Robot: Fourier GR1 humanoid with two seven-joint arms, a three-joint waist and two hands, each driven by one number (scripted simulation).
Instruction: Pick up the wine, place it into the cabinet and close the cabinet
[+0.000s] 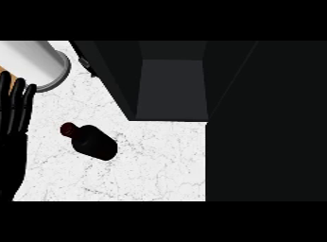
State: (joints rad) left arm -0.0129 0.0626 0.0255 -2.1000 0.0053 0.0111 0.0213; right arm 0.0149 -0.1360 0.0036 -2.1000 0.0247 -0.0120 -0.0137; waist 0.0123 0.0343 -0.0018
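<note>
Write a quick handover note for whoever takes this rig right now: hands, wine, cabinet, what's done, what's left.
Left hand: open, resting at the view's left edge, holding nothing.
Right hand: not in view.
Wine bottle: on the white counter, untouched, left of and in front of the cabinet, which looks open.
Done: nothing yet.
Left: grasp the wine bottle, place it inside, close the cabinet.

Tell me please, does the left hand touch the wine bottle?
Apart. The head view shows bare white counter between the left hand, open at the view's left edge, and the wine bottle.
</note>
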